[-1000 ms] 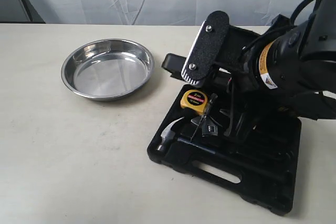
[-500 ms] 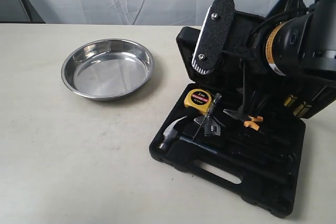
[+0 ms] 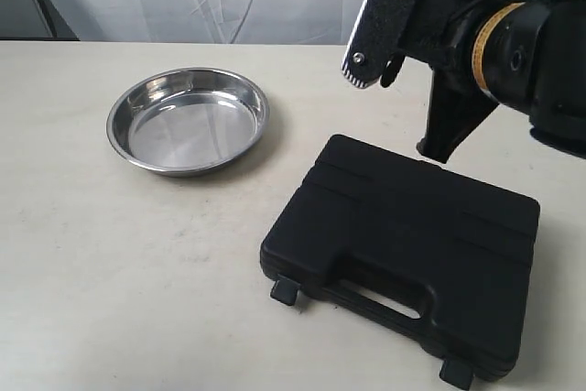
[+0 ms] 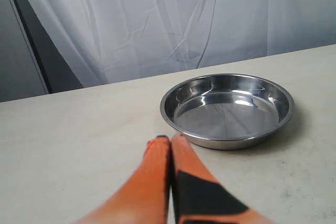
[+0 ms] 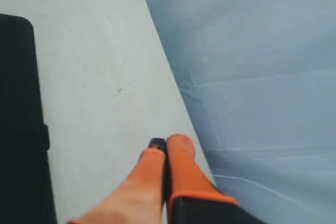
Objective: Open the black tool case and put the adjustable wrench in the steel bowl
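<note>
- Pale table (image 3: 137,272): carrying both the case and the bowl.
- Black tool case (image 3: 412,226): lying flat with the lid down, handle edge toward the camera in the exterior view. Open earlier with its tools showing, now shut.
- Right gripper (image 5: 165,145): raised above the case's far edge, touching nothing. Orange fingers pressed together, nothing between them.
- Steel bowl (image 3: 188,121): upright, nothing in it, well apart from the case on its left.
- Left gripper (image 4: 169,139): likewise clenched on nothing, well above the table, away from the bowl.
- Latches (image 3: 284,291): two tabs sticking out at the handle edge; fastened or not, cannot tell. Worth confirming both are free, then hooking a fingertip under the lid lip beside the handle and swinging up and back in an arc, slowly, to avoid dragging the base or dropping the lid shut.
- Adjustable wrench: not in view; presumably inside the shut case.
</note>
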`<state>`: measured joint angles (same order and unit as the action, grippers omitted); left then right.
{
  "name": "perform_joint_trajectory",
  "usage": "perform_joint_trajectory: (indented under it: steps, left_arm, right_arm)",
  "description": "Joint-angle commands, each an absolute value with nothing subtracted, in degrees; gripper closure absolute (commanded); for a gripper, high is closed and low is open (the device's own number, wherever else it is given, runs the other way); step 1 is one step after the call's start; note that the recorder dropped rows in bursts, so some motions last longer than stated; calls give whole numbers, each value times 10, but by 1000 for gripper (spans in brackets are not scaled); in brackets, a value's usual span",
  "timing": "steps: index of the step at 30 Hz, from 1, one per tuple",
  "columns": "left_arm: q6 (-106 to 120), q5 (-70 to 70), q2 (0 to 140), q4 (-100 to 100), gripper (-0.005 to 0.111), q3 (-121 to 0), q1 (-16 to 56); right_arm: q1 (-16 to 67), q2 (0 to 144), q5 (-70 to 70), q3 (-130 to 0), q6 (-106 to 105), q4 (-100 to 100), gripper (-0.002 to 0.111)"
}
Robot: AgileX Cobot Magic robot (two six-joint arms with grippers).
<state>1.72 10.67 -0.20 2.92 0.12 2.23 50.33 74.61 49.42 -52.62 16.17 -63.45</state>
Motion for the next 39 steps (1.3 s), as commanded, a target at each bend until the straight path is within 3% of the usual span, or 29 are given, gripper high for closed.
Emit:
perform_joint_trajectory:
  steps: [1,7,10,12,18,25,39]
  left_arm:
    - [17,103,0,31,106,0,24]
    - [17,103,0,31,106,0,24]
    - [17,103,0,31,106,0,24]
    - [17,103,0,31,106,0,24]
    - [17,103,0,31,106,0,24]
    - [17,103,0,31,106,0,24]
    - [17,103,0,31,106,0,24]
  right_arm:
    - [499,745,477,-529,185,-491,108]
    - [470,790,460,-529,0,-133,108]
    - [451,824,452,-529,-20,-106,106]
    - [441,840,451,-529,-20,-95,100]
    - [440,878,454,-529,-69,-4,61]
    - [441,920,423,-512,-84,57,66]
    - [441,974,382,-487,-84,58,66]
